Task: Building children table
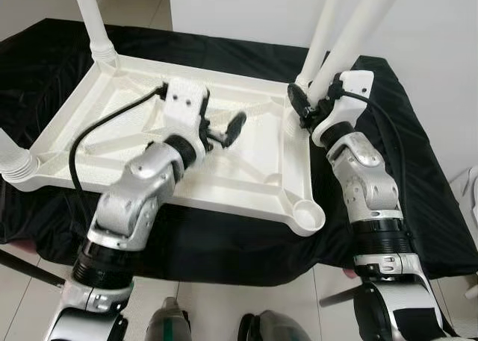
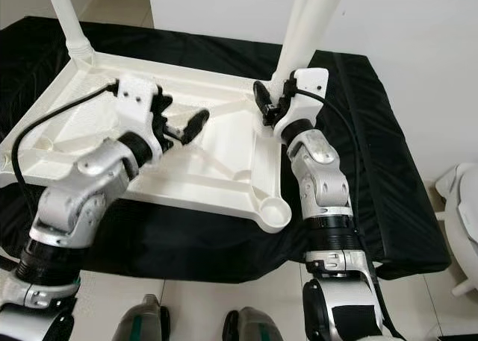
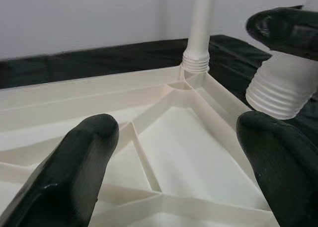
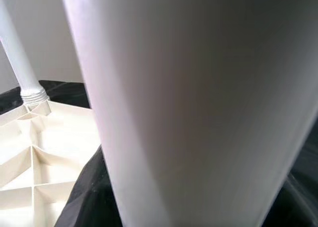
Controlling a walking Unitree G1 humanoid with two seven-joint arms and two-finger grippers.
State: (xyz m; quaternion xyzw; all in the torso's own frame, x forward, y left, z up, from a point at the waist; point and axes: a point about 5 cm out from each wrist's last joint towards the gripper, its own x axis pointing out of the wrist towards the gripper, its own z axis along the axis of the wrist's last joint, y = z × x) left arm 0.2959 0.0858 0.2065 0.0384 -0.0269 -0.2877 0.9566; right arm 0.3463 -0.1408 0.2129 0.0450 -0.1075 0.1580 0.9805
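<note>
A black cloth [image 1: 418, 169] covers the stand, and on it lies the white plastic tabletop [image 1: 246, 162] upside down, its ribbed underside up. Four white legs show upright: one [image 1: 93, 20] at the far left corner, one [image 1: 323, 27] at the far right corner, a third [image 1: 366, 24] gripped just beside it, and a fourth at the near left corner; the near right socket [image 1: 308, 216] is bare. The right gripper [image 1: 312, 102] reaches forward, fingers clamped on that third leg low down. The left gripper [image 1: 220, 132] hovers over the tabletop's middle, fingers [image 3: 74, 172] spread wide, holding nothing.
</note>
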